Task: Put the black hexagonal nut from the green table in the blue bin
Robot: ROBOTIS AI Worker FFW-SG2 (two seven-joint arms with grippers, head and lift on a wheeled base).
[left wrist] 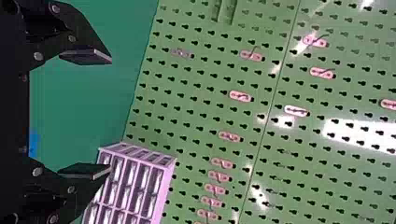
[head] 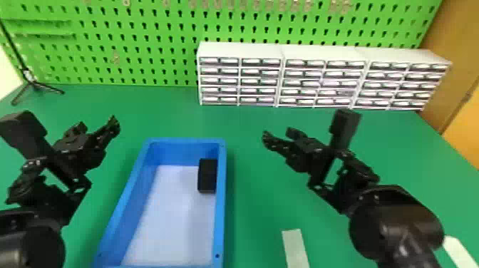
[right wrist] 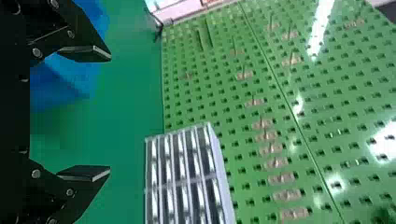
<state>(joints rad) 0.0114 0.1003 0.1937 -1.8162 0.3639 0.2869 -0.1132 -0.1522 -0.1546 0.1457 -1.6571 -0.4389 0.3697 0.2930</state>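
Inside the blue bin, against its right wall toward the far end, lies a black block-like piece; whether it is the hexagonal nut I cannot tell. My left gripper is held above the green table, left of the bin's far end. On the bin's other side, apart from it, is my right gripper. In the left wrist view the left gripper is open with nothing between its fingers. The right gripper in the right wrist view likewise stands open and holds nothing.
White drawer cabinets stand along the table's back right, before a green pegboard. A small black tripod is at the back left. One pale strip lies near the front, another by the right arm.
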